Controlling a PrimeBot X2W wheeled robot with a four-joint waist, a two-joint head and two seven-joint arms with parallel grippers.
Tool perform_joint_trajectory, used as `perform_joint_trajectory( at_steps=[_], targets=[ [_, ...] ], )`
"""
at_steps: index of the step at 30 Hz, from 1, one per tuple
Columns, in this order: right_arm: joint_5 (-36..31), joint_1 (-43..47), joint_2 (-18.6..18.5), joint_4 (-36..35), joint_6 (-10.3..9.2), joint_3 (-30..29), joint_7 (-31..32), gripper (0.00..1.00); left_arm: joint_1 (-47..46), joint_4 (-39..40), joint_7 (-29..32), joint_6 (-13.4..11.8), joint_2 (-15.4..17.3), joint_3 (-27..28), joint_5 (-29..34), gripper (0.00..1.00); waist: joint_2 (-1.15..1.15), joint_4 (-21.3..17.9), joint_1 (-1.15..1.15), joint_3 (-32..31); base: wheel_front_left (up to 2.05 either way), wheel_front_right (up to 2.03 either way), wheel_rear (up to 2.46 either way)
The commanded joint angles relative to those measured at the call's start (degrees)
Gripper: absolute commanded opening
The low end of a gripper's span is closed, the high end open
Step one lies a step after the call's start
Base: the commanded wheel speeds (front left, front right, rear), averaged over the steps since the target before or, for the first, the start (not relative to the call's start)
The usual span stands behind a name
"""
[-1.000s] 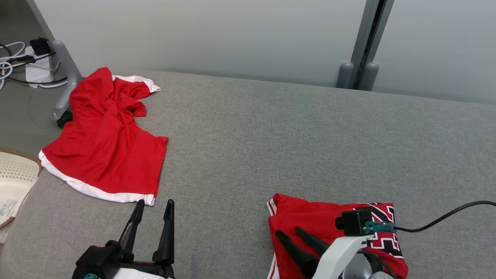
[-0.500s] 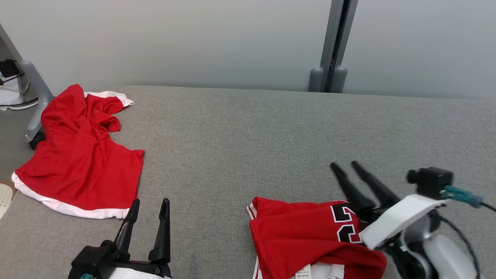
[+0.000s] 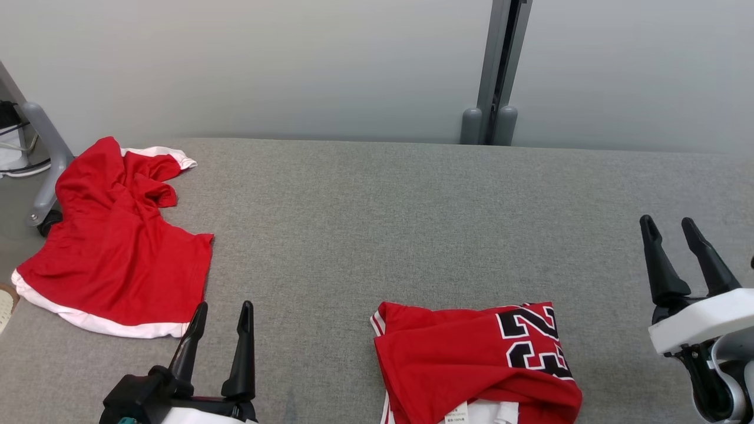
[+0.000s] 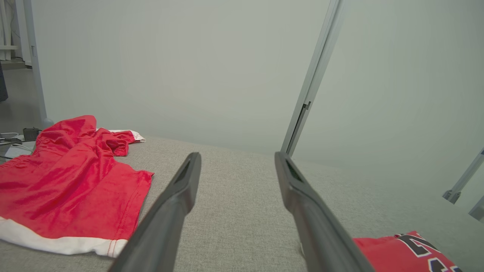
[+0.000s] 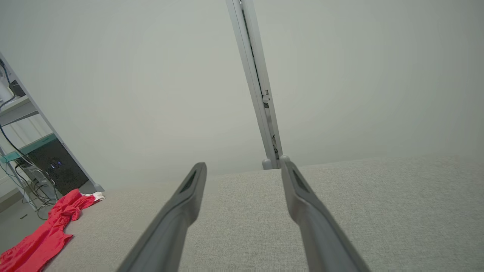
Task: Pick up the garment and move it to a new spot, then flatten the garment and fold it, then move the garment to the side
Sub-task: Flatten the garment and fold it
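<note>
grey fabric tabletop [image 3: 377, 235] holds your red jersey [image 3: 471, 359] folded at its near edge, left gripper [image 3: 224, 306] and right gripper [image 3: 667, 221] both spread and empty, so probably only moving it aside is left.

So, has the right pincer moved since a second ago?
Yes. The right pincer was over the folded jersey; now it stands clear to the jersey's right, open and empty.
</note>
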State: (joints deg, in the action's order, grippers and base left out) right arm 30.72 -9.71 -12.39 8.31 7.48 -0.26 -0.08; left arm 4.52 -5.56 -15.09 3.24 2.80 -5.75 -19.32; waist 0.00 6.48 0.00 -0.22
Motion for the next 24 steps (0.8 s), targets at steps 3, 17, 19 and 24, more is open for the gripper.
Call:
perform_joint_trajectory(
  at_steps=[3, 17, 19, 24],
  targets=[
    [-1.9, 0.8, 0.8, 1.0, 0.03, 0.0, 0.9, 1.00, -0.5, 0.1, -0.1, 0.2, 0.2, 0.2, -0.1, 1.00, 0.00, 0.3, 0.00, 0.3, 0.00, 0.00, 0.00],
    [-3.9, 0.5, 2.2, 9.9, 0.03, 1.4, 8.6, 0.00, -0.9, -0.4, -0.1, 0.5, 0.2, 0.1, 0.3, 1.00, 0.00, 1.8, 0.00, 1.1, 0.00, 0.00, 0.00],
    [-3.3, 0.8, 2.7, 11.0, 0.02, 2.1, 10.6, 0.00, -1.0, -0.4, -0.1, 0.4, 0.2, 0.0, 0.2, 1.00, 0.00, 1.9, 0.00, 1.2, 0.00, 0.00, 0.00],
    [-0.7, 1.5, 4.4, 14.0, 0.03, 4.4, 15.0, 0.00, -1.4, -0.6, -0.1, 0.3, 0.2, -0.2, -0.2, 1.00, 0.00, 2.2, 0.00, 1.4, 0.00, 0.00, 0.00]
  ],
)
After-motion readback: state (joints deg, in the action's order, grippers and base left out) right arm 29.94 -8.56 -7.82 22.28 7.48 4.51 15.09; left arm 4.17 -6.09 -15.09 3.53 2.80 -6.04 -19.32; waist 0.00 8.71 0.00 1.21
